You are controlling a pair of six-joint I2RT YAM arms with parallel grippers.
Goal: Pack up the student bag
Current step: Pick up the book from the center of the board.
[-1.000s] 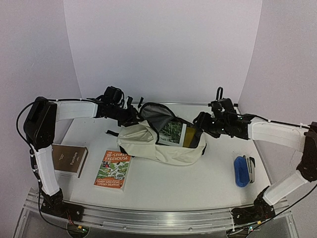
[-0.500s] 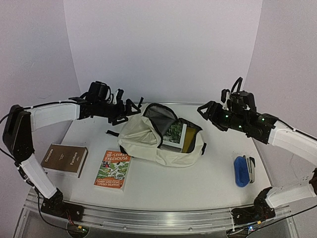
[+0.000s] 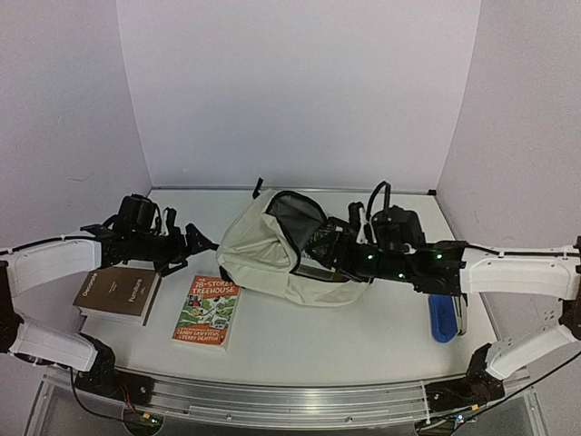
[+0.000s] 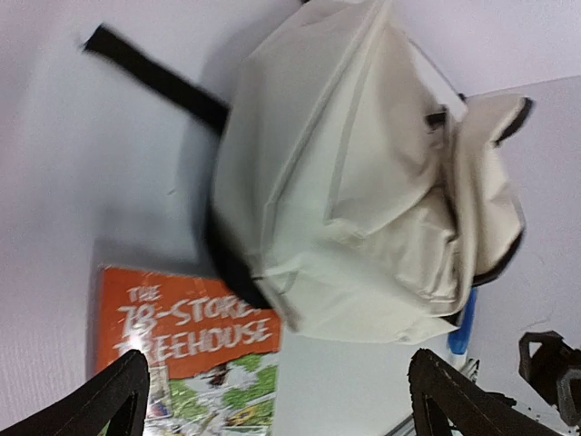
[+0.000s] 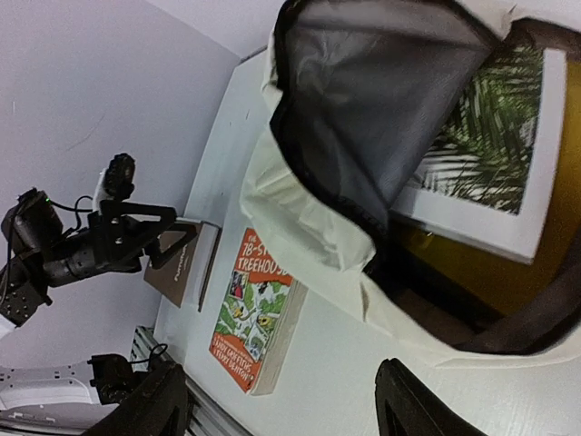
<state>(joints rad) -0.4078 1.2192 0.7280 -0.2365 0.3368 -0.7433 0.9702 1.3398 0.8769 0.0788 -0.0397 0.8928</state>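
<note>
The student bag (image 3: 263, 259) lies on its side mid-table, cream canvas with its mouth open toward the right and grey lining (image 5: 381, 109) showing. Inside are a book with a palm-leaf cover (image 5: 490, 136) and a yellow one (image 5: 545, 263). My right gripper (image 3: 329, 247) hovers open at the bag's mouth, with nothing between its fingers (image 5: 418, 400). Well left of the bag, my left gripper (image 3: 189, 247) is open and empty above the table. Its wrist view shows the bag (image 4: 363, 182) and an orange book (image 4: 182, 354).
An orange "78-Storey Treehouse" book (image 3: 207, 310) lies front-left of the bag, with a brown book (image 3: 120, 292) further left. A blue object (image 3: 441, 313) rests at the right under my right forearm. A black strap (image 4: 154, 77) trails from the bag's back.
My left gripper opened, let go of the bag's rim and drew back left toward the brown book. My right gripper lifted away, then came down at the bag's mouth.
</note>
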